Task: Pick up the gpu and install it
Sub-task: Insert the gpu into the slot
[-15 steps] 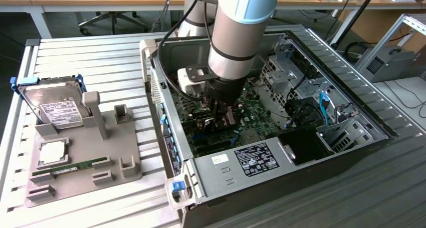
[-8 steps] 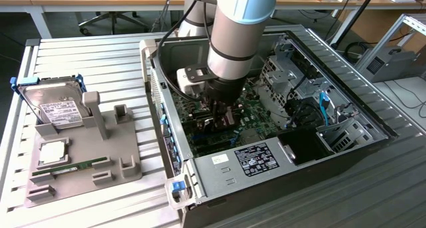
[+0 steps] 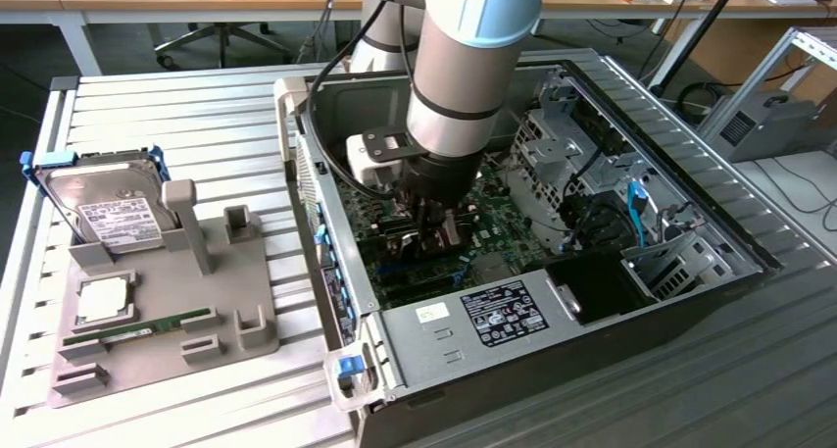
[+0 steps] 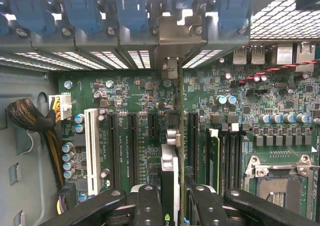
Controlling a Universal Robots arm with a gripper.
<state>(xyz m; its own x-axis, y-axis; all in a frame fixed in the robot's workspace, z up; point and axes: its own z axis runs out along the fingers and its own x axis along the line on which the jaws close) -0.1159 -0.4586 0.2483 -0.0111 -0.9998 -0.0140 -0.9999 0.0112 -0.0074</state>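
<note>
Pickup's done: end effector (image 4: 175, 198) is clamped on the gpu (image 4: 170, 161), edge-on over the motherboard (image 4: 135, 93) slots, seating left.

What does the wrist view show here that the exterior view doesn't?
Wrist view only: the gpu edge-on between the gripper's fingers, standing over the motherboard's expansion slots, plus the empty CPU socket.

Exterior view only: the grey holder tray beside the case, carrying a hard drive and memory stick.

Both: the gripper lowered inside the open case above the motherboard.
</note>
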